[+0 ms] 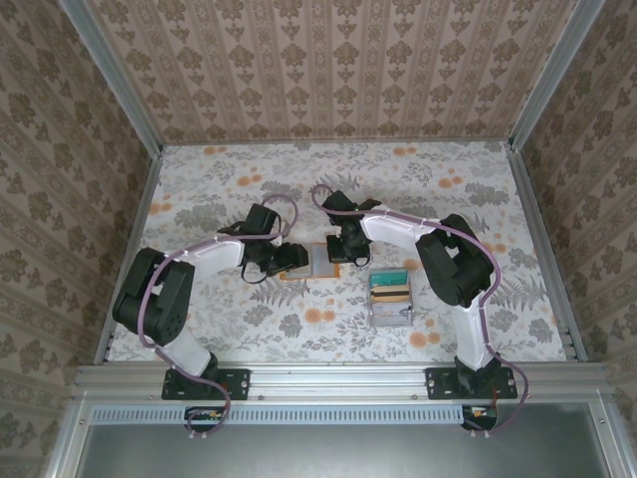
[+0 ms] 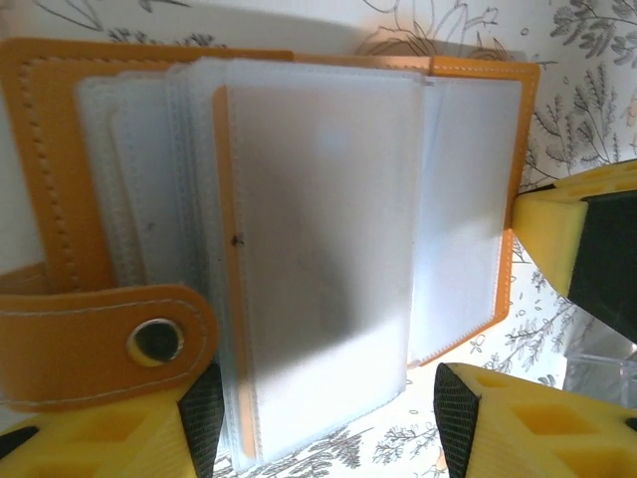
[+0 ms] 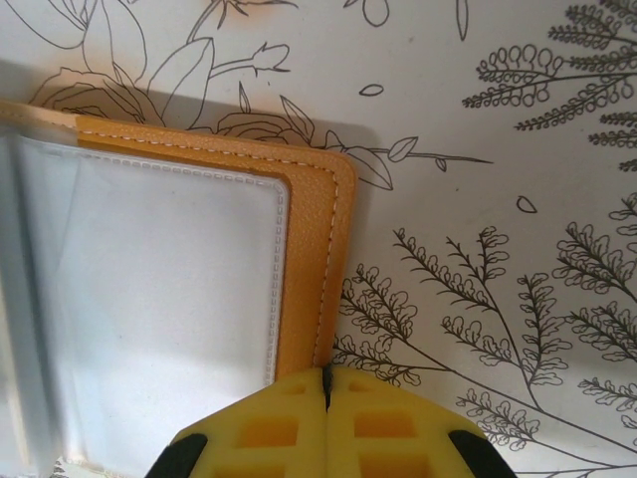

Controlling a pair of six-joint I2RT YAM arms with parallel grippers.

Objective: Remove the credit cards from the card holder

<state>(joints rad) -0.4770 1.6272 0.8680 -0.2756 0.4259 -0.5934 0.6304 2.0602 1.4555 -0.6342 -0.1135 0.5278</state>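
Seen from above: card holder (image 1: 320, 261) spread open at the middle of the floral table (image 1: 199, 179), with the left gripper (image 1: 291, 261) at its left side and the right gripper (image 1: 348, 255) at its right, far edge. Right of these and nearer, a grey tray (image 1: 390, 317) with teal and yellow cards. Too small from there to judge either pair of fingers.

Through the left wrist camera: orange cover with stitched border, strap with a round snap (image 2: 156, 341), and a fan of clear sleeves (image 2: 318, 229). Down one sleeve, a thin orange strip, possibly the edge of one of the credit cards (image 2: 222, 249); hard to say through the cloudy plastic. Left fingers (image 2: 109, 443) spread apart, nothing pinched, the sleeves' ends lying over the gap. At the right, a yellow tip of the right gripper touching the holder's edge.

Through the right wrist camera: right fingers (image 3: 279, 433) nearly closed, most likely pinching the holder's stitched orange border, near its rounded corner.
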